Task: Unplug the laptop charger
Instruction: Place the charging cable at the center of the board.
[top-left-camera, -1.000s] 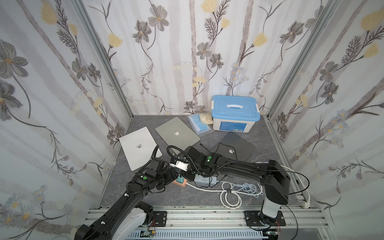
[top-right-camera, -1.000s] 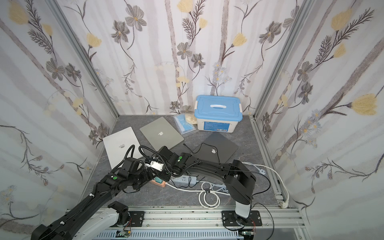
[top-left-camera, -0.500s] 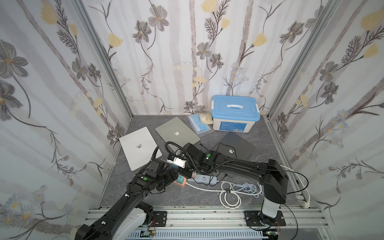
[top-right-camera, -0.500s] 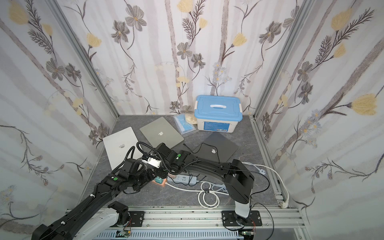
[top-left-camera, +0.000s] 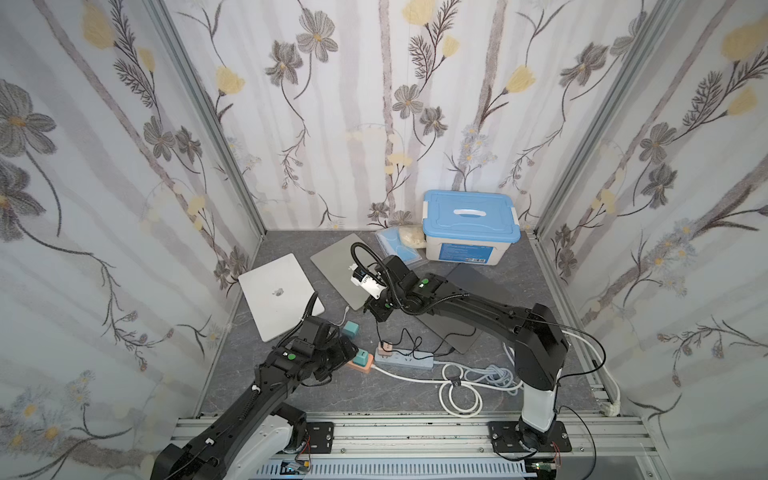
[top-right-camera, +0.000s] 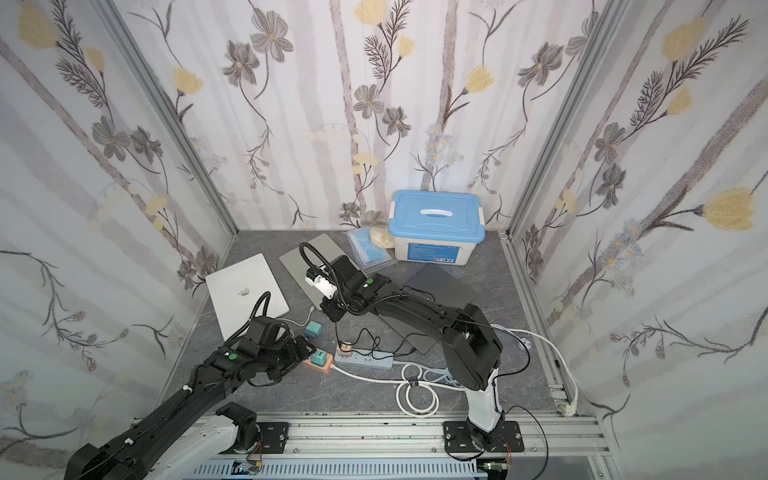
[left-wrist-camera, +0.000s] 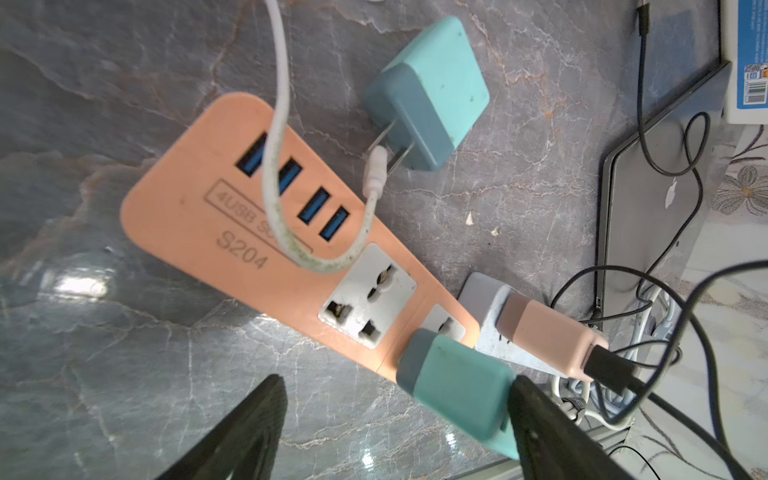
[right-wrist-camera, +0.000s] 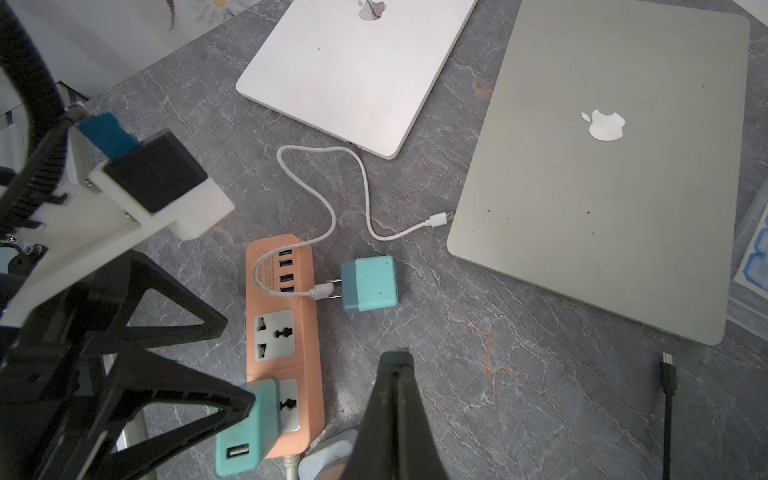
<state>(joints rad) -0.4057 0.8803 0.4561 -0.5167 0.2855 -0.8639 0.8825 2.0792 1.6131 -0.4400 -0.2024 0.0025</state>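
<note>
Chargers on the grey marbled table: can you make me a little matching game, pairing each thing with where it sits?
Things:
1. pink cube charger
2. teal cube charger by the left pincer
3. other teal cube charger
4. blue-lidded white plastic box

Places:
A. loose on the grey marbled table, prongs bare
B. plugged into the orange power strip
C. plugged into the pale blue-grey power strip
D. at the floral back wall

Pairs: 1-C, 2-B, 3-A, 4-D.

Top views high, looking down — wrist views close, sharing power strip (left-wrist-camera: 178, 224)
</note>
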